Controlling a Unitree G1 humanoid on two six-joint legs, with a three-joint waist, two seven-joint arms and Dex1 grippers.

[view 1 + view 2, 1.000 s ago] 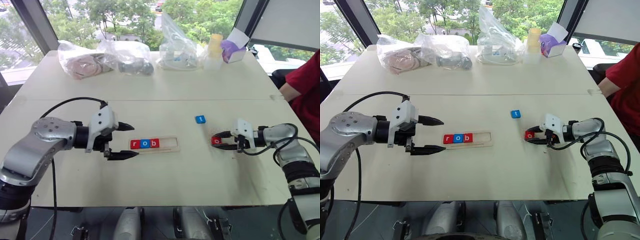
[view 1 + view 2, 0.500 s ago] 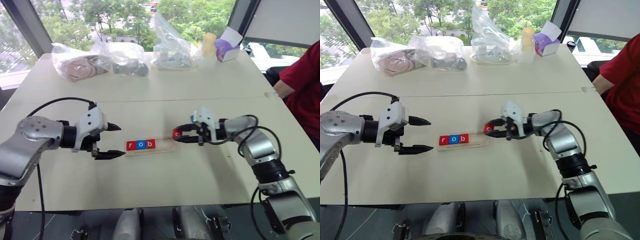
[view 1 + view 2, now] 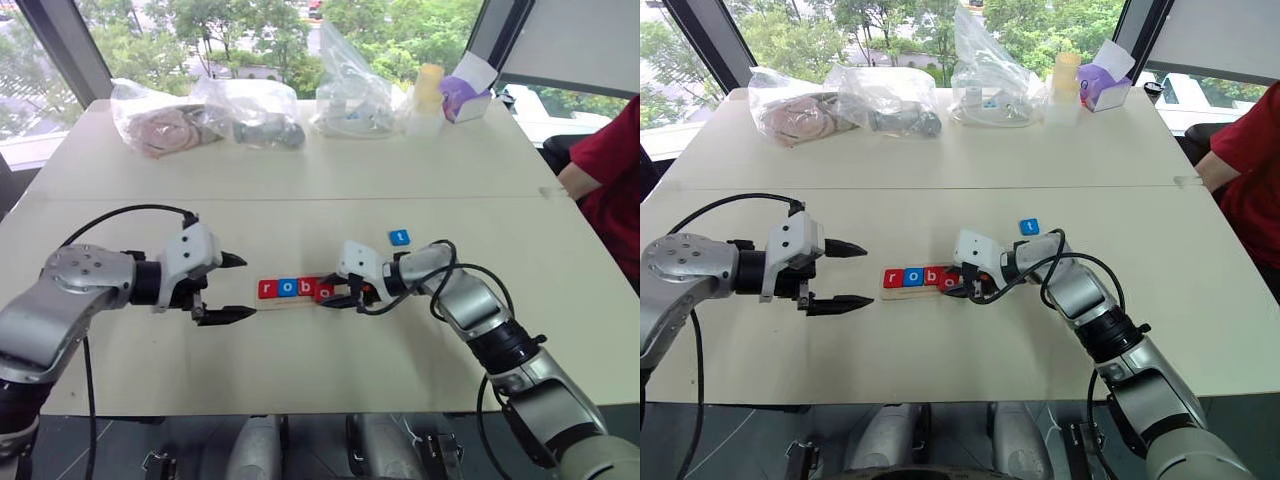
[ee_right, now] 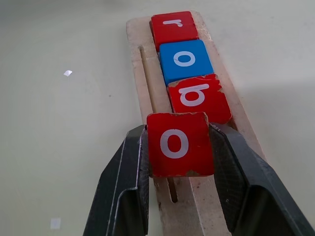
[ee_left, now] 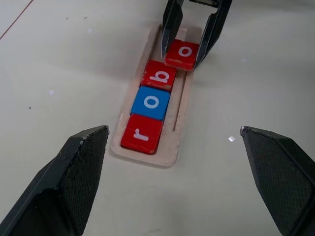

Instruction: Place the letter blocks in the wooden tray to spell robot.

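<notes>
Clamping the flat red "o" tile (image 4: 180,143), the right gripper (image 4: 180,162) is hovering over the long light-wood tray (image 5: 147,153) beside the red "b" tile (image 5: 159,75); lowering comes next, while the left gripper (image 3: 232,288) is waiting with fingers apart.

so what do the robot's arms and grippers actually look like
Both arms are silver-grey metal with rounded joint housings and darker bands at the joints. Each ends in a white block-shaped wrist housing carrying a gripper: the left gripper and right gripper each have two black, tapering fingers with a finely textured surface. Black cables loop loosely along both forearms.
</notes>
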